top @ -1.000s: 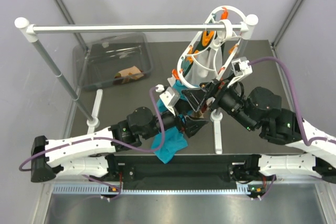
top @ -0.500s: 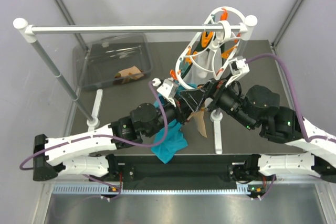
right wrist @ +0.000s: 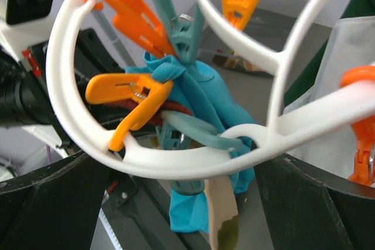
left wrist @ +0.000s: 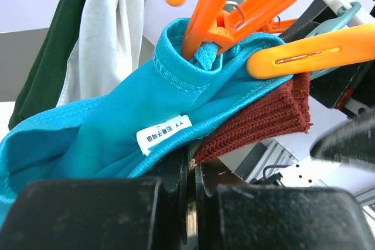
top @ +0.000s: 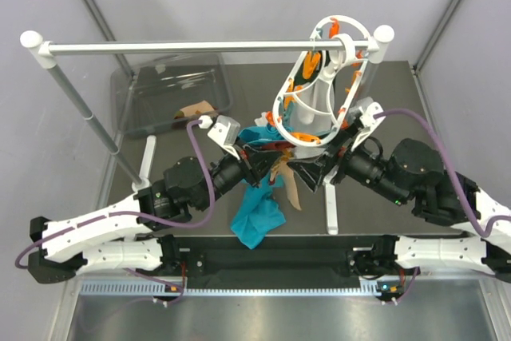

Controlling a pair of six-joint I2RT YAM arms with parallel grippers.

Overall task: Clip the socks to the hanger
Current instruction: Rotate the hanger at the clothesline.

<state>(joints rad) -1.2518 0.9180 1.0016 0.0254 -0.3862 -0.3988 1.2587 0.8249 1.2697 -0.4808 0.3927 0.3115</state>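
Just above your matt black left fingers (left wrist: 88, 215), the sock (left wrist: 258, 122) is coarse ribbed knit, the teal cloth (left wrist: 105, 139) smooth-woven, the orange clip (left wrist: 316, 57) glossy plastic.

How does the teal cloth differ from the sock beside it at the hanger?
Fabric: the teal cloth is smooth with a white label; the sock has a ribbed dark red cuff. Size: the cloth is far larger than the sock. Hold: the cloth's hem is bunched at an orange clip; whether any clip grips the sock, cannot tell. Both hang under the hanger.
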